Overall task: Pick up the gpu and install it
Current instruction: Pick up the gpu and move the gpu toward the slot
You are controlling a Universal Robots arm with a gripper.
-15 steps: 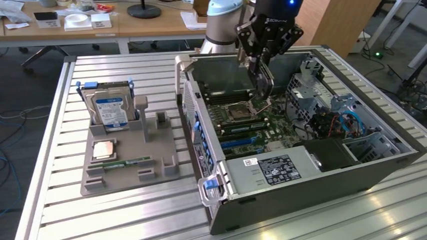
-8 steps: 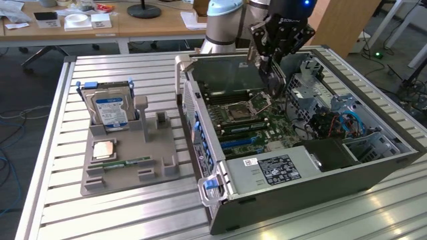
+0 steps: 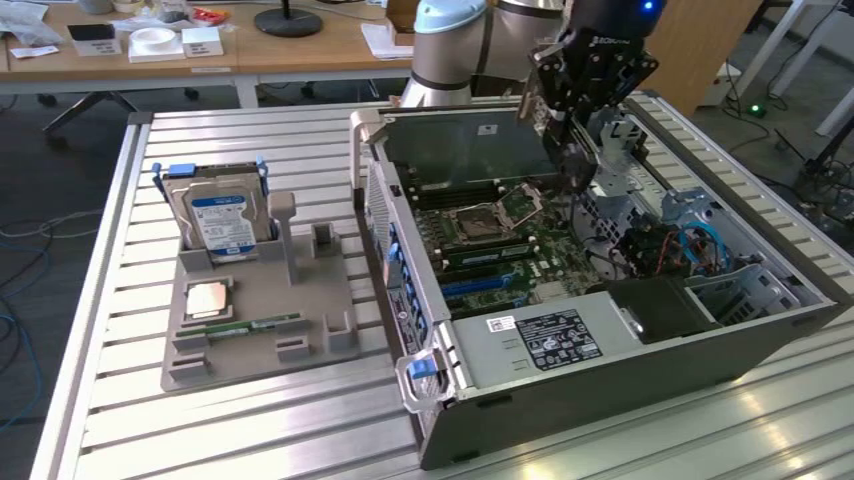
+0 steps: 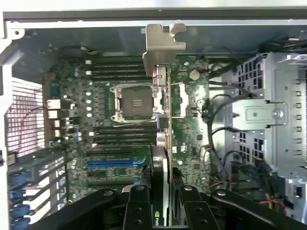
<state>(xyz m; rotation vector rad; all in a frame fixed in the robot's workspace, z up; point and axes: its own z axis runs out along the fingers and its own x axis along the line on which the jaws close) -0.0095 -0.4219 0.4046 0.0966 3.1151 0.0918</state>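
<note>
The gpu hangs edge-on over the motherboard of the open computer case. Its silver end bracket points toward the case's far wall, and its green board edge and black cooler run back to my fingers. My gripper is shut on the card, with black fingers on either side of it. In the exterior view the gripper sits above the case's back half, holding the gpu above the board near the processor socket.
A blue expansion slot and black slots lie on the board near the card. A metal drive cage and cables fill one side of the case. On the exterior view's left, a grey fixture holds the hard drive and memory stick.
</note>
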